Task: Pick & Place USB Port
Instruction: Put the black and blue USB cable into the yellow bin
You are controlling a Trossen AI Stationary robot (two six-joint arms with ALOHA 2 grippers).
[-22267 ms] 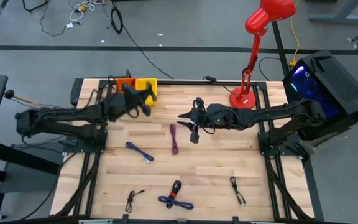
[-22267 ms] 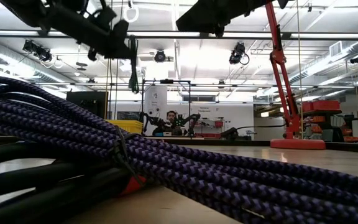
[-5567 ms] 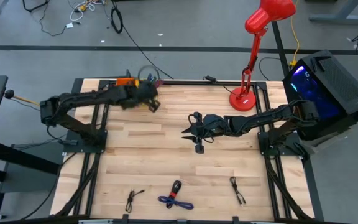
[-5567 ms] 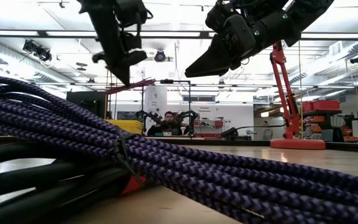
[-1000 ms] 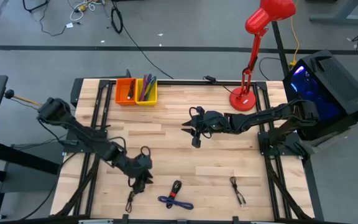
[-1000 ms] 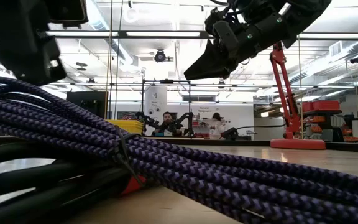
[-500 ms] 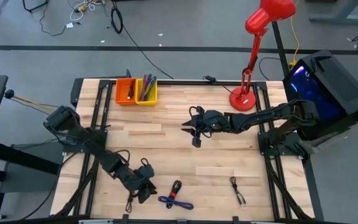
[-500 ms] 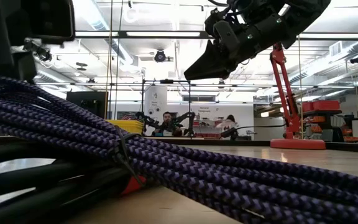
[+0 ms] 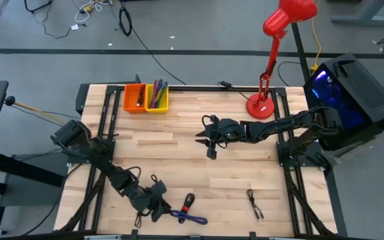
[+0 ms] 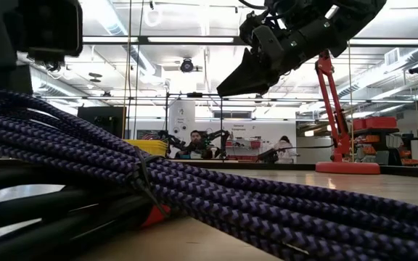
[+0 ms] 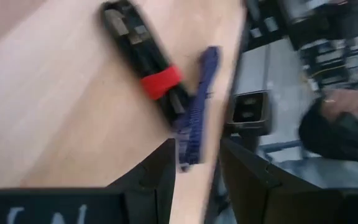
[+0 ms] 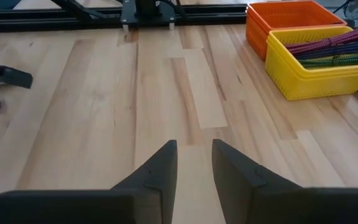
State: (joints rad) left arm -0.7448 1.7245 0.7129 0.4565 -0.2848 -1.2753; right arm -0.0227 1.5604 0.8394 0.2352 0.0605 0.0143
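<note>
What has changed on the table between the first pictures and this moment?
The left hand has moved from the bins at the far edge down to the near edge, beside the bundled cable. The purple and blue cables that lay mid-table are gone; cables now fill the yellow bin. The right hand hangs over the middle, open, much as before. The small black cables near the front and the red lamp stayed.

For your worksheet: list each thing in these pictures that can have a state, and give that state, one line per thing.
left gripper: open, low over the table's front edge, by the purple cable bundle.
right gripper: open, empty, above mid-table.
yellow bin: holds cables.
orange bin: upright beside the yellow one.
purple cable bundle: coiled, tied black.
black cable: lying loose.
red lamp: upright.
</note>
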